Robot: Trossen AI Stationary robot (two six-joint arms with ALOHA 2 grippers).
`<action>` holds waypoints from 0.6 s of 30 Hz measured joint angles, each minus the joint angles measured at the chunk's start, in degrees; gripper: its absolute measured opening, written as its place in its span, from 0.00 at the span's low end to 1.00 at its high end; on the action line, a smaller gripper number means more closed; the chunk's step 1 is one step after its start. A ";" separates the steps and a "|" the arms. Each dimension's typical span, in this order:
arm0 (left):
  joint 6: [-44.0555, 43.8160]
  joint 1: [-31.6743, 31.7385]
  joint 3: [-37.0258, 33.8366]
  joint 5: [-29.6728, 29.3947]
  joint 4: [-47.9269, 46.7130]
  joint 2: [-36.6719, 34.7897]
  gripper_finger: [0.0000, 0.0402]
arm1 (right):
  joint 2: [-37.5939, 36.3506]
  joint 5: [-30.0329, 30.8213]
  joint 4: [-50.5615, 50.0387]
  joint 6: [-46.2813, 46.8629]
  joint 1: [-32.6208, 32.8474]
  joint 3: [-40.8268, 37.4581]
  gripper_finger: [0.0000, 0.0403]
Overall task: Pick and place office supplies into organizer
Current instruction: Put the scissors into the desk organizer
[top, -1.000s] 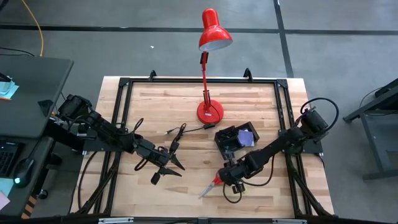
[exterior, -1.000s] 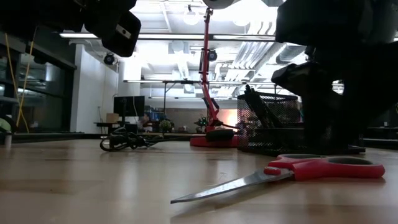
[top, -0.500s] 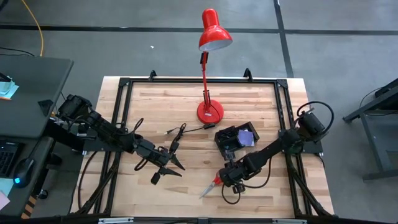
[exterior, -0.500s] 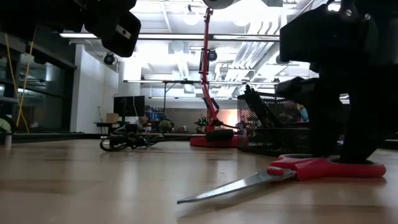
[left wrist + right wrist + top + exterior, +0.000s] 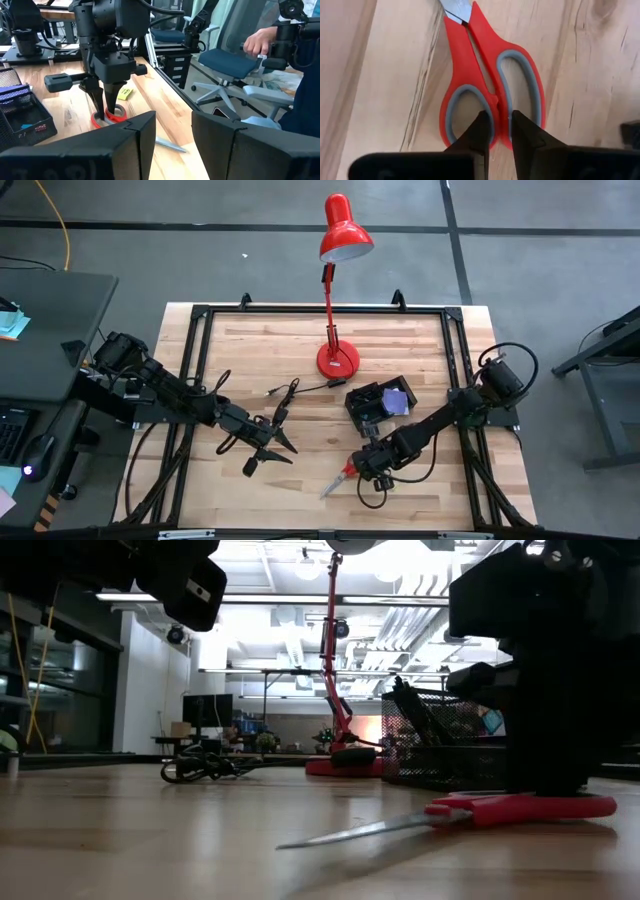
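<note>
The red-handled scissors (image 5: 340,478) lie on the wooden table near its front, blades pointing toward the front left; they also show in the low view (image 5: 470,815). My right gripper (image 5: 368,465) stands over their handles, pointing down, closing on them. My left gripper (image 5: 270,450) hovers open and empty left of centre, and its fingers (image 5: 135,145) show apart in the left wrist view. The black mesh organizer (image 5: 380,405) stands behind the scissors with a purple sticky pad (image 5: 398,400) in it. A small yellow-green piece (image 5: 125,93) lies on the table beyond the scissors. My right gripper has one finger (image 5: 480,131) in each handle loop and is closing on the two inner bars where the loops meet (image 5: 497,106). The fingers come from above, pointing down. The scissors stay roughly level, the blade tip (image 5: 282,844) a little off the table. I cannot tell whether the handles are clear.
The red desk lamp's base (image 5: 337,360) stands at the far middle, and a black coiled cable (image 5: 285,392) lies left of it. A black frame runs around the table's edge (image 5: 200,315). A person's hand (image 5: 260,42) shows beyond the table in the left wrist view.
My right gripper has come down onto the scissors' handles and its fingers are closing on them. The blade tip has since risen slightly off the table while the handles stay low.
</note>
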 joint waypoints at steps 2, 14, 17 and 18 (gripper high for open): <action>0.00 0.00 0.00 0.00 0.00 0.00 0.29 | 0.02 0.56 0.02 0.08 0.02 0.00 0.07; 0.00 0.00 0.00 -0.11 0.01 0.00 0.29 | 0.41 8.81 -5.47 -0.25 1.98 4.23 0.07; 0.00 0.00 0.00 -0.11 0.00 0.00 0.29 | 0.24 11.26 -7.76 -0.85 2.89 6.42 0.05; 0.00 0.00 0.00 -0.17 -0.02 0.00 0.29 | 0.24 11.40 -8.87 -0.75 3.09 6.89 0.04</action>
